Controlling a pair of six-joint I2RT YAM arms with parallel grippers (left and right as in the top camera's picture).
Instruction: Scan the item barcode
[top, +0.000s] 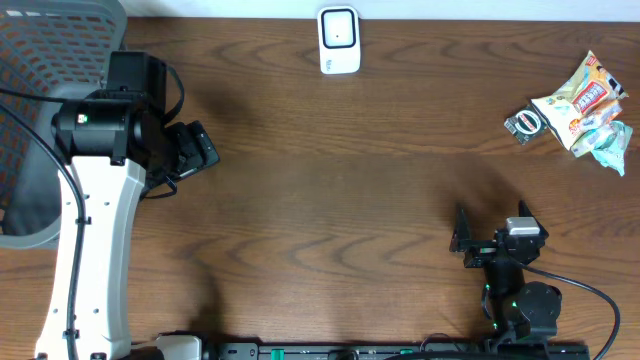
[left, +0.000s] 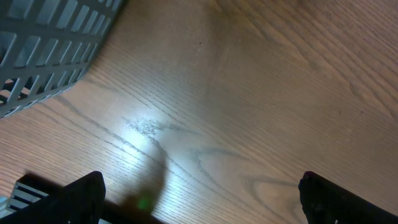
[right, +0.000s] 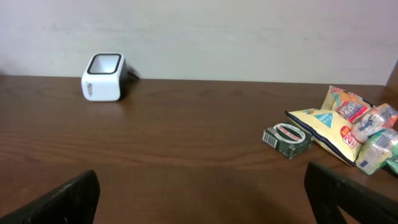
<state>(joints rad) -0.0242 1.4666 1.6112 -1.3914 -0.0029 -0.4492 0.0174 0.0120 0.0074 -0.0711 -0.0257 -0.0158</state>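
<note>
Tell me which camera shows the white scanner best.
The right wrist view: the scanner stands unobstructed, its body and dark-rimmed window both visible. The overhead view shows it small, from above, at the far edge of the table. The left wrist view misses it entirely.

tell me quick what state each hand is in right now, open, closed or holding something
left hand: open, holding nothing
right hand: open, holding nothing

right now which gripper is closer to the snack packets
Right. The right gripper is on the near side of the snack packets; the left gripper is far across the table, beside the basket.
</note>
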